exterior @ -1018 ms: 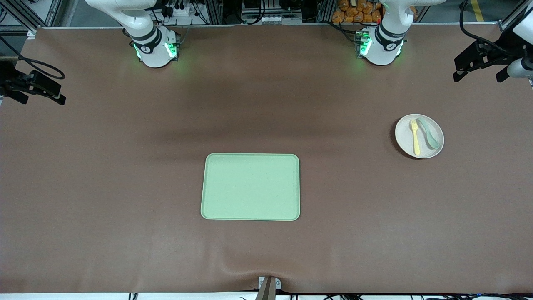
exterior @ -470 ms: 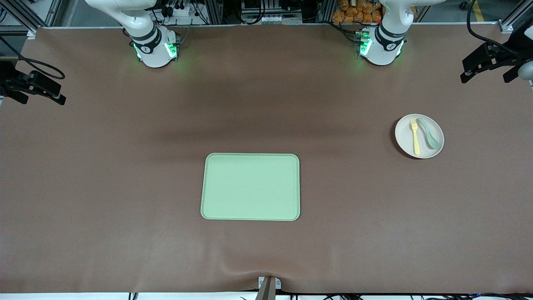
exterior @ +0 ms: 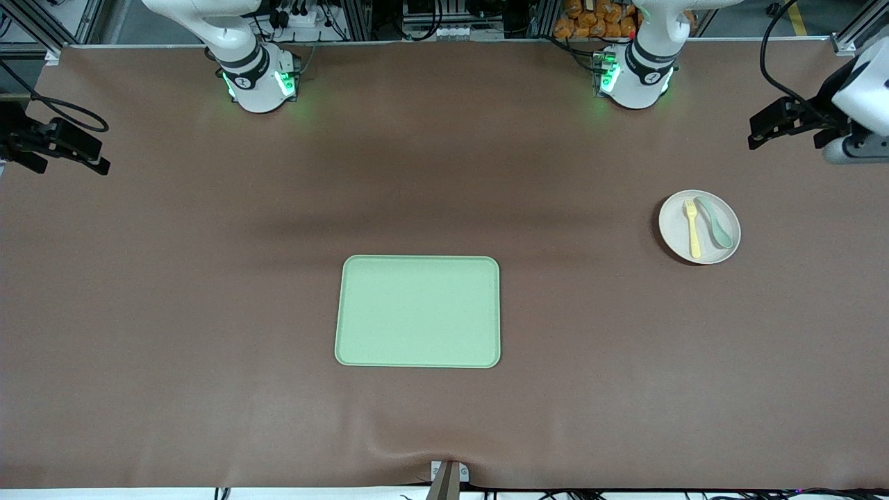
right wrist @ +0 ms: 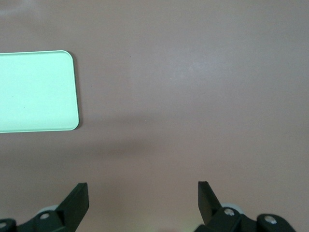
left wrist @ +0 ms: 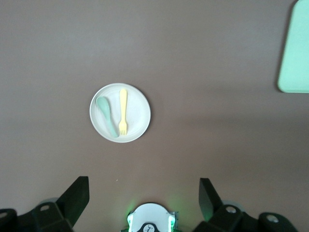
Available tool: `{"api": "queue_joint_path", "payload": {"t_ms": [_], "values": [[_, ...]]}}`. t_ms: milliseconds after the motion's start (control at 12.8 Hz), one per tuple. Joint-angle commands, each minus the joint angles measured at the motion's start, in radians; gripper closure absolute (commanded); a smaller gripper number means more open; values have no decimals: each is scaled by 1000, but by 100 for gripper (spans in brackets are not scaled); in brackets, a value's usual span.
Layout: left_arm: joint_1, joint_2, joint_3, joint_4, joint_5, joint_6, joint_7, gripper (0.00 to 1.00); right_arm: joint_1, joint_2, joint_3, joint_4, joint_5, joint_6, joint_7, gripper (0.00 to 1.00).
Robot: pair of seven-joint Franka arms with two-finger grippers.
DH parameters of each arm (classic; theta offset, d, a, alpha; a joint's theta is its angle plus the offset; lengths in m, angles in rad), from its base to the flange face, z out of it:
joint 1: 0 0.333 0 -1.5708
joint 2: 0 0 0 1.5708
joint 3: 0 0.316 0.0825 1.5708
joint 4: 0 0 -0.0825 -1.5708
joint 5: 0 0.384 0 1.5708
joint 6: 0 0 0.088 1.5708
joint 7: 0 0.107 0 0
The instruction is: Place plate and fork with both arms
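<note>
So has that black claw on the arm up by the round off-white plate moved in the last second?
Yes. The left gripper pulled away toward the table's end, then swung back slightly closer to the round off-white plate, which stayed put.

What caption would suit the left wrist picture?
Left gripper, open, high over the plate holding the fork and spoon.

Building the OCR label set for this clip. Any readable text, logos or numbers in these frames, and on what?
No readable text in any view.
Arm bases: each has a small dark round emblem on the collar, too small to read.
Plate, fork, spoon, green tray, tabletop: no markings visible.
Left pincer and right pincer: open, no labels visible.
</note>
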Motion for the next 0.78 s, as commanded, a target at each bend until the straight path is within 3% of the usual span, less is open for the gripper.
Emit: {"api": "queue_joint_path", "payload": {"t_ms": [0,391,705], "values": [[24,-5,-3,-108,35,63,21,0,-20,-8,10,-5,19,1,-14,0],[128,-2,-4,-419,82,343,22,0,-20,-8,10,-5,19,1,-14,0],[272,71,-4,-664,130,711,57,0,-20,-8,10,-5,19,1,-14,0]]}}
